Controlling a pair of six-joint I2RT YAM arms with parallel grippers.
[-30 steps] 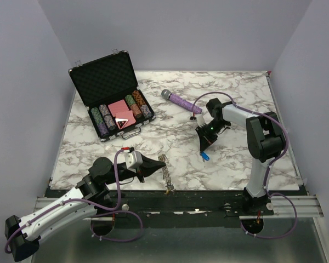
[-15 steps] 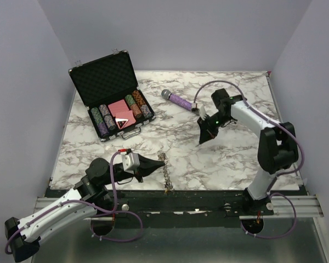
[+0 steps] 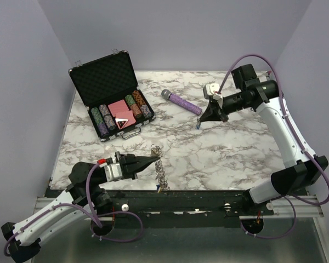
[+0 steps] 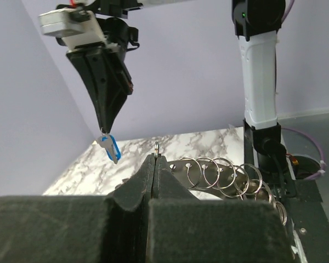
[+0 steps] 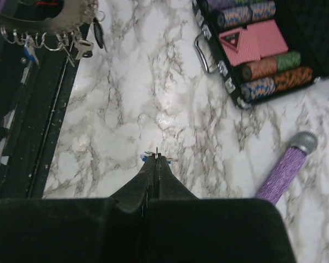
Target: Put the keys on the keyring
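My left jaws clenched on keyring (image 3: 159,167), at near edge of desk (image 3: 230,153), centre. My right jaws clenched on blue key (image 4: 109,149), hanging tip-down, raised over middle of desk, a little right of centre. Ring lies near-left of key, well apart. I judge right arm must carry key across.

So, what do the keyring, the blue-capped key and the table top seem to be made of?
The keyring: apparently metal, silvery and shiny; its thin wire loops catch bright glints. The blue-capped key: the cap looks like glossy plastic, the tip pale, likely metal. The table top: marble pattern, white with grey veins; real stone or printed laminate cannot be told.
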